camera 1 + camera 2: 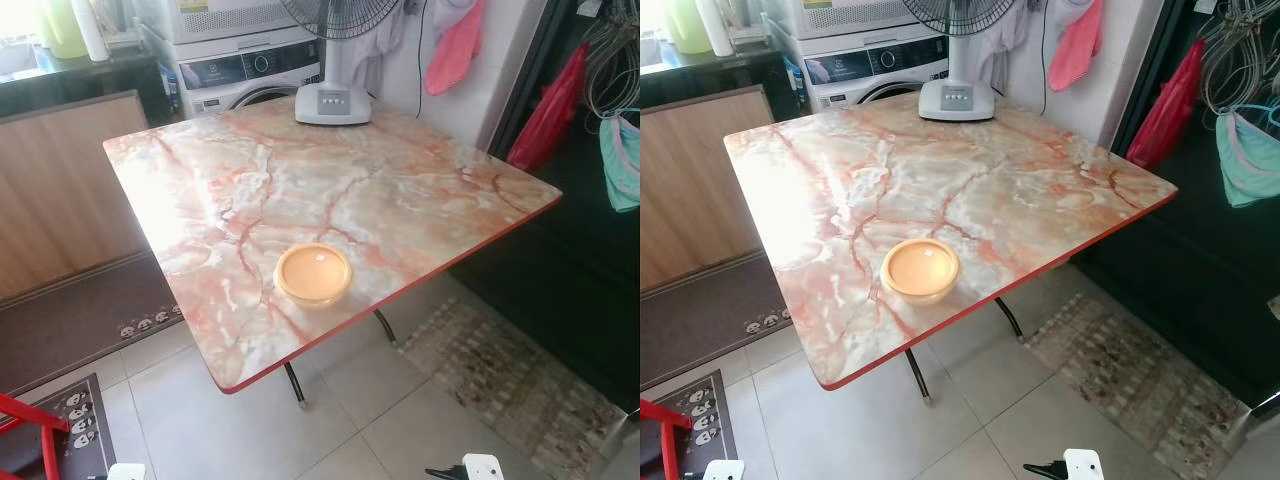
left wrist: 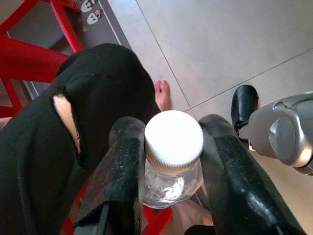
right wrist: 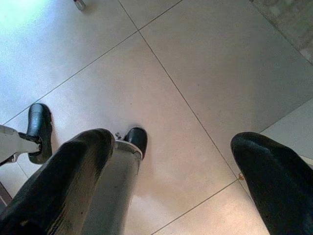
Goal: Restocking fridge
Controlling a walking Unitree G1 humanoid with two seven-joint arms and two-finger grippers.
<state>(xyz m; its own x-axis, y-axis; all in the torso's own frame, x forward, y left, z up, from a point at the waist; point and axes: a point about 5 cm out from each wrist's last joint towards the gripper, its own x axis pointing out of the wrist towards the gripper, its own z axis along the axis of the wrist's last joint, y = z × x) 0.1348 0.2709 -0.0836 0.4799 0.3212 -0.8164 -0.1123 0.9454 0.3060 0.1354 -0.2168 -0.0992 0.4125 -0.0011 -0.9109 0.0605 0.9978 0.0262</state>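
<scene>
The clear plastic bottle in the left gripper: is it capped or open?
Capped. A white ribbed screw cap sits on the clear plastic bottle, which the left gripper holds between its two black fingers, just under the cap.

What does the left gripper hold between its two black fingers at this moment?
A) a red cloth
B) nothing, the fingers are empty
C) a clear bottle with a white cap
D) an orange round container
C: in the left wrist view the left gripper has its fingers on both sides of a clear bottle with a white cap, while the orange container sits on the marble table.
</scene>
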